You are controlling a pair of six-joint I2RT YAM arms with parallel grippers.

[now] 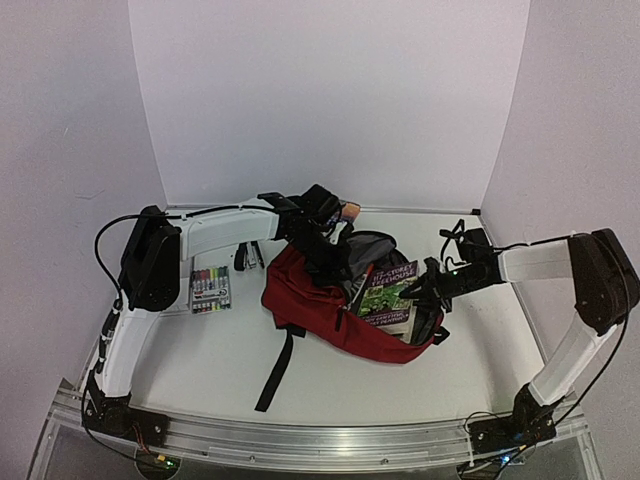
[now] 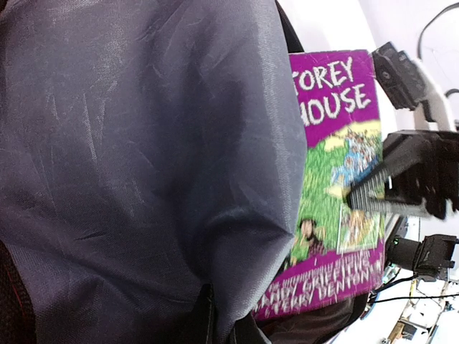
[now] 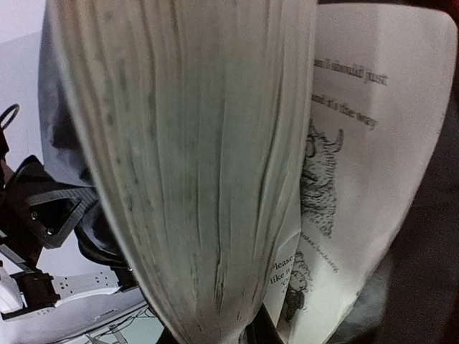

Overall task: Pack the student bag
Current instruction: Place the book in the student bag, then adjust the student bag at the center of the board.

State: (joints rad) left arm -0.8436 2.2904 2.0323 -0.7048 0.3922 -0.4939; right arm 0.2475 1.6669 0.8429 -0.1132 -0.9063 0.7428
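The student bag (image 1: 310, 300), dark red with black straps, lies open in the middle of the table. My left gripper (image 1: 325, 250) is shut on its grey lining (image 2: 143, 143), which fills the left wrist view and bunches between the jaws (image 2: 219, 319). A book (image 1: 385, 295) with a purple and green cover (image 2: 333, 143) sticks partly out of the bag's mouth. My right gripper (image 1: 432, 283) is shut on the book's right edge. In the right wrist view the page block (image 3: 193, 143) rises straight from the jaws (image 3: 215, 337), with one printed page splayed to the right.
A pack of coloured markers (image 1: 210, 288) lies left of the bag, with a small black item (image 1: 248, 255) behind it. A black strap (image 1: 278, 370) trails toward the near edge. White walls close in the back and sides.
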